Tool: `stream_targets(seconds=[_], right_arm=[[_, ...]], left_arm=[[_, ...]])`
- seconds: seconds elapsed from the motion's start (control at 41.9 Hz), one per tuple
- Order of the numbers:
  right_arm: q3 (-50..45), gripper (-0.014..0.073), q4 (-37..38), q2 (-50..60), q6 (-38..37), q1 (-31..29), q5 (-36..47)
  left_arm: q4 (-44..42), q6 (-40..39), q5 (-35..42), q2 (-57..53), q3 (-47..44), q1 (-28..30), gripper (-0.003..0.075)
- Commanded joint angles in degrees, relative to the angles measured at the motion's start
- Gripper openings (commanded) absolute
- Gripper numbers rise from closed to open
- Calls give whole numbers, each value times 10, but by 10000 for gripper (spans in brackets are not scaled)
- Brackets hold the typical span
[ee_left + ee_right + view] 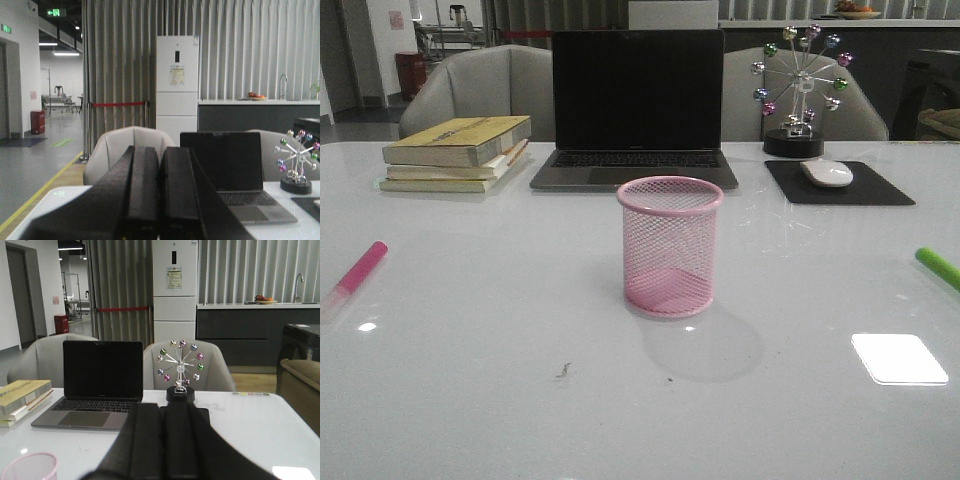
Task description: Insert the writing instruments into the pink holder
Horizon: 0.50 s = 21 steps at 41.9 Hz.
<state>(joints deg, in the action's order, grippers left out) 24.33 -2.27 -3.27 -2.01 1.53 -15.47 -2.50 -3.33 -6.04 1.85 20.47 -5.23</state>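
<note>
Nearest, each wrist view shows its own black tool: the left tool (pixel 159 200) has its two flat fingers pressed together with nothing between them; the right tool (pixel 167 440) is likewise closed and holds nothing. Ahead of the right tool and off to its left side stands the pink holder (pixel 670 245), an upright wire-mesh cylinder with a thick rolled rim, see-through sides and a solid pink base, nothing inside it; it sits mid-worktop (pixel 520 400), which is glossy white. Well apart from it, the pink marker (pixel 356 275) lies flat at the worktop's left edge, hot pink with a pale translucent end; the green marker (pixel 939 268) lies flat at the right edge, partly cut off. Farther back: a stack of books (pixel 458 153), an open dark laptop (pixel 636 110), a white mouse (pixel 827 173) on a black pad (pixel 880 188), and a ferris-wheel ornament (pixel 798 90).
</note>
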Motion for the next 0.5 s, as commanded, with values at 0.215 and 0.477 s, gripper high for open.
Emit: stream_targets(seconds=[0.215, 0.477], right_arm=[[201, 55, 3, -166, 0, -3, -99], [205, 55, 3, -277, 0, -3, -225]], left_arm=[[4, -4, -176, 168, 235, -5, 97], [3, -4, -270, 280, 236, -5, 97]])
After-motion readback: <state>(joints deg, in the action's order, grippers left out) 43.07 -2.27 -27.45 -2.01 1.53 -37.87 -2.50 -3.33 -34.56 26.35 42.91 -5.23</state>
